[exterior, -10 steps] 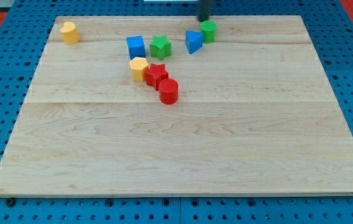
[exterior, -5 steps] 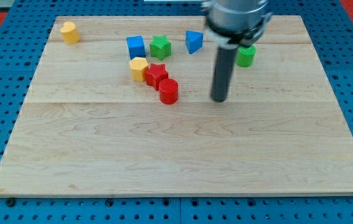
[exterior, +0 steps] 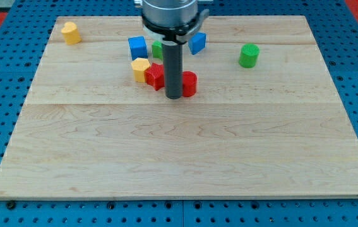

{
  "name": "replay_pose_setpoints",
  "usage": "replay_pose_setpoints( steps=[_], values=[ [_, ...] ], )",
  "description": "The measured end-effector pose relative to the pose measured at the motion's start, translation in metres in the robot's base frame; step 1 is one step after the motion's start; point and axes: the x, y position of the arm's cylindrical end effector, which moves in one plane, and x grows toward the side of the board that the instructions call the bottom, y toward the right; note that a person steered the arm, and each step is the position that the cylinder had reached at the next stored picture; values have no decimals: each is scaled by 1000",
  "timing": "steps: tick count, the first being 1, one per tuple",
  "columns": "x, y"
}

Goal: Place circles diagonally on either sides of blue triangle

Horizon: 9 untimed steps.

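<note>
The blue triangle [exterior: 197,42] lies near the view's top, partly behind the arm. The green circle [exterior: 249,55] stands to its right and slightly lower, apart from it. The red circle [exterior: 189,84] is below the triangle, touching the right side of my rod. My tip [exterior: 173,97] rests on the board just left of the red circle and right of the red star [exterior: 154,75].
A yellow hexagon block [exterior: 140,68] touches the red star's left. A blue cube [exterior: 137,47] and a green star [exterior: 158,48], the star partly hidden by the arm, sit above them. Another yellow block [exterior: 71,32] stands at the top left corner of the wooden board [exterior: 166,157].
The green circle was pushed from beside the triangle out to the right. My tip then swung left to the red circle, which has shifted right and slightly up.
</note>
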Motion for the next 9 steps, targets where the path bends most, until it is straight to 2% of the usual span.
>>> replay_pose_setpoints(
  steps=[1, 2, 3, 4, 5, 6, 7, 8, 9],
  values=[
    [27, 1],
    [0, 34],
    [-52, 30],
    [-84, 2],
    [-57, -9],
    [-74, -48],
    [-78, -11],
    [-105, 15],
    [-121, 20]
  ],
)
